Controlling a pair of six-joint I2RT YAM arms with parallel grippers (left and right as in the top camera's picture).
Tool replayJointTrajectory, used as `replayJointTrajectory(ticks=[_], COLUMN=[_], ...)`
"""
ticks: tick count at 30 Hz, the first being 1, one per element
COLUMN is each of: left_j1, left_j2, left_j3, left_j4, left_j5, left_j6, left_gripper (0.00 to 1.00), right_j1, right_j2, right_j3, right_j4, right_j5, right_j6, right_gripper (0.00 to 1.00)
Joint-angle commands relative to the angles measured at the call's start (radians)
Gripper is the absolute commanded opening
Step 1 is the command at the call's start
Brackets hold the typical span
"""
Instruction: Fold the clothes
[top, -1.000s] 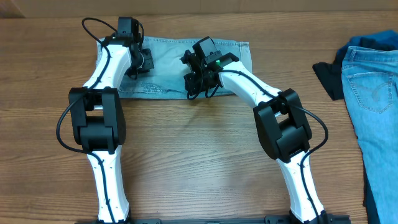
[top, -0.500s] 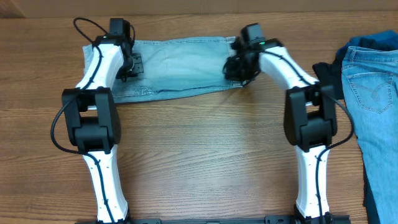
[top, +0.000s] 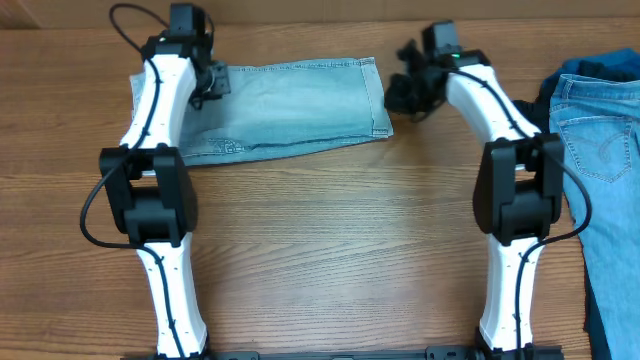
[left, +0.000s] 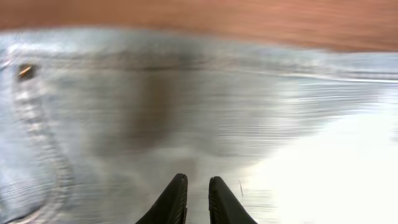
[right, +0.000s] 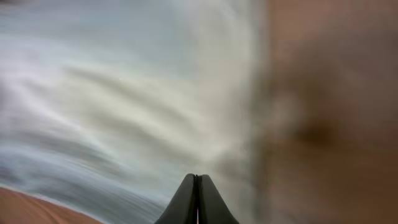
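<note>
Lying flat on wood-grain table (top: 320, 250) — pale denim shorts (top: 300, 105); left pincer (left: 198, 180) barely parted, right pincer (right: 197, 178) clenched empty.

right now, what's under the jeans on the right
A black garment shows at the jeans' left edge, a darker blue garment above; the rest is covered.

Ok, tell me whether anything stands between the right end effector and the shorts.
Nothing visible does. The right end effector hangs shut right at the shorts' right edge, over the table, and nothing else lies between them.
</note>
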Motion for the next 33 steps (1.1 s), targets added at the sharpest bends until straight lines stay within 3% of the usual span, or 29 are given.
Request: replayJointTrajectory(ticks=[1,7,9,15,22,33], left_j1=[-0.059,-0.089,-0.083,-0.082,-0.054,0.057], left_j2=[-0.039,-0.037,-0.036,-0.027,-0.022,-0.022], left_j3=[0.014,-0.068,-0.106,-0.187,-0.195,-0.195], left_j4=[0.005,0.098,0.162,0.256,0.259,0.270], left_j5=[0.038,-0.004,-0.003,-0.004,-0.137,-0.089], left_j6=[0.022,0.022,0.043,0.068,0.077,0.101], left_gripper=[0.16,0.20,0.17,0.15,0.15,0.18], right_j1=[0.090,0.188,0.196,0.196,0.142,-0.012], right_j2=[-0.048,0.033,0.105,0.193,0.196,0.196], right_j3=[0.034,0.027,0.027,0.027,0.029,0.028], right_j4=[0.085,0.225,0.266,0.304,0.262,0.113], right_j5=[0.038,0.213,0.276,0.278,0.362,0.362], right_j6=[-0.033,0.019,0.066,0.068,0.122,0.121], right_gripper=[0.04,0.04,0.05,0.05,0.09,0.05])
